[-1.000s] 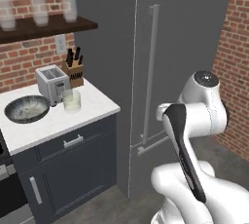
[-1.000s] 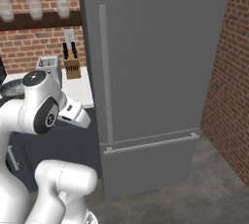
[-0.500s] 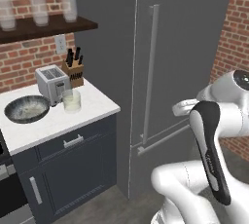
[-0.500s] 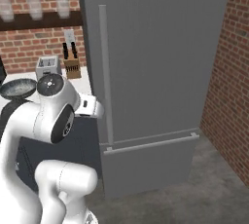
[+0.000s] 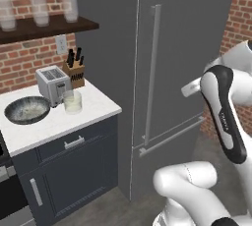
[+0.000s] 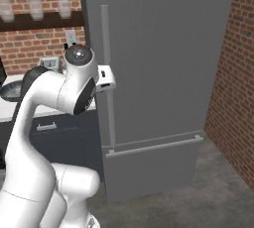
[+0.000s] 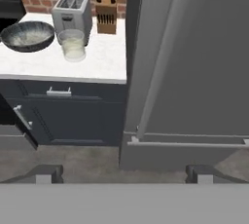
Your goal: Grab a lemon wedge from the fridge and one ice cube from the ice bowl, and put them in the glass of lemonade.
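The fridge (image 5: pixel 192 43) stands shut, a tall dark grey front with a long vertical bar handle (image 6: pixel 108 93). The lemon wedge is hidden behind its door. On the white counter left of it sit the glass of lemonade (image 5: pixel 72 102) and the ice bowl (image 5: pixel 27 110), also seen as the glass (image 7: pixel 73 45) and bowl (image 7: pixel 28 35) in the hand view. My hand (image 6: pixel 105 78) hovers just left of the handle, at mid height. My gripper (image 7: pixel 124 173) is open, its fingertips (image 7: pixel 48 173) far apart with nothing between them.
A toaster (image 5: pixel 51 83) and a knife block (image 5: pixel 74 70) stand behind the glass. Tall clear glasses (image 5: pixel 39 6) line a wall shelf. Dark blue-grey cabinets (image 5: pixel 74 171) sit under the counter. A brick wall (image 6: pixel 233 73) closes the right side.
My arm has swung to the right and the hand has risen, coming close beside the fridge handle. The counter things and the fridge door have not moved.
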